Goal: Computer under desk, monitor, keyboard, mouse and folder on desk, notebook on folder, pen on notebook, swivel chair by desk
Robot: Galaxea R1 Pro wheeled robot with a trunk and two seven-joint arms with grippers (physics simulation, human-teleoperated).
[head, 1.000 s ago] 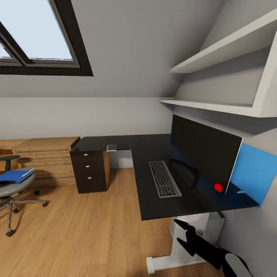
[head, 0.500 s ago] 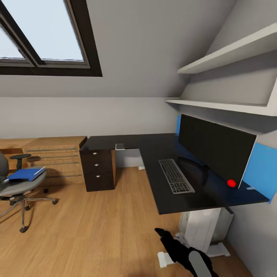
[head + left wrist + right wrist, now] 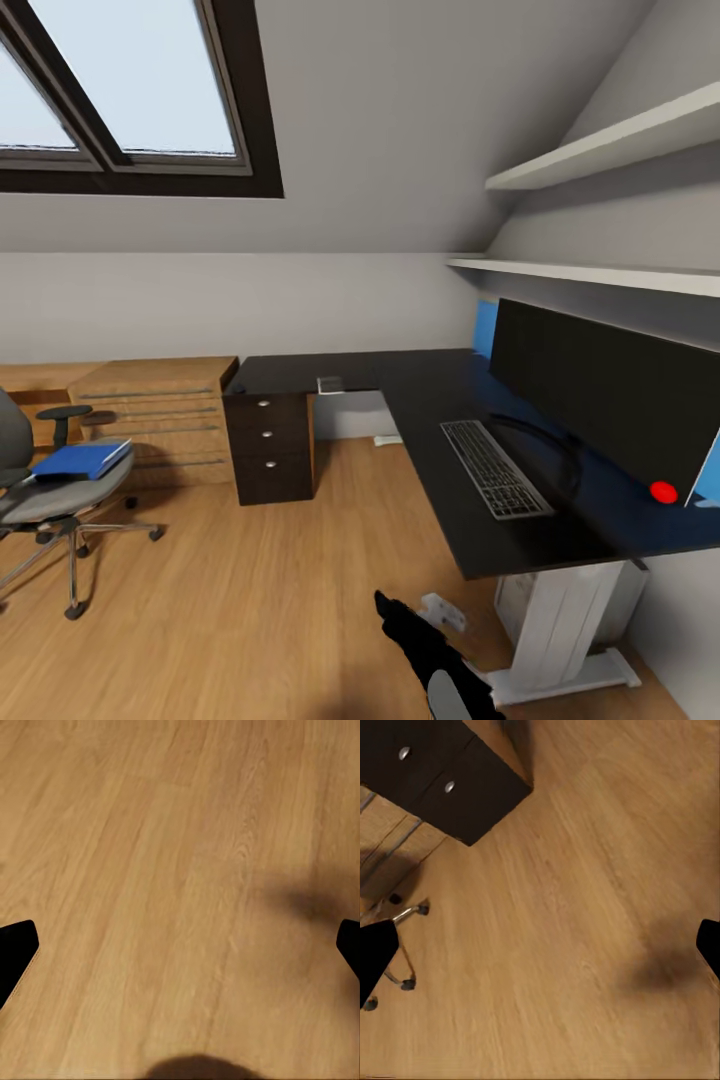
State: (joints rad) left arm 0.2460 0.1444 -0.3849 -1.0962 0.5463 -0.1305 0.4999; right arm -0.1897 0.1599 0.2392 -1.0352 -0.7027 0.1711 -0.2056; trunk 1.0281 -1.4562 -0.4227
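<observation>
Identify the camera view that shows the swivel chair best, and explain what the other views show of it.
The head view: the swivel chair appears with seat, armrest and star base, the folder lying on its seat. The right wrist view catches just part of its metal base and casters. The left wrist view looks at wooden floor.

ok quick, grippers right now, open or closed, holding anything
Left gripper: open, fingertips far apart over bare wooden floor, holding nothing.
Right gripper: open, fingertips wide apart above the floor, holding nothing.

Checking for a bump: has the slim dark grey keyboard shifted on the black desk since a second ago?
No. The slim dark grey keyboard lies as before beside the monitor's curved foot; the camera turned.
</observation>
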